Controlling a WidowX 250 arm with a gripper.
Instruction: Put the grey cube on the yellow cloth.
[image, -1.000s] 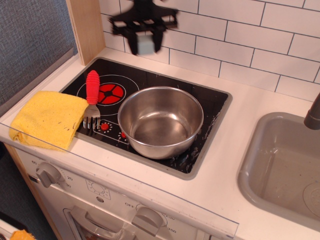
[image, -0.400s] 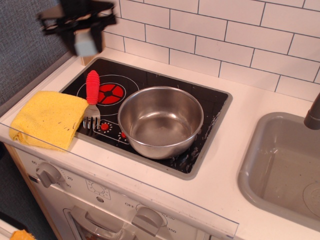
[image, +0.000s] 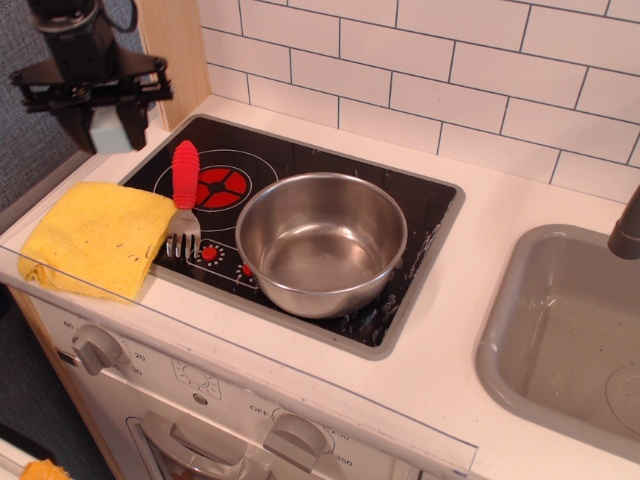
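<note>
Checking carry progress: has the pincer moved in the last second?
Yes. The pincer, shut on the grey cube, went left from above the hob's back edge, now near the yellow cloth.

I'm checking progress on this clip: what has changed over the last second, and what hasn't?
The hand, shut on the small pale blue-grey cube, carried it from above the back of the black cooktop leftward; it now hangs above the far edge of the bright yellow folded cloth. The cube has not been let go. The cloth, red-handled fork and steel bowl stayed put.
</note>
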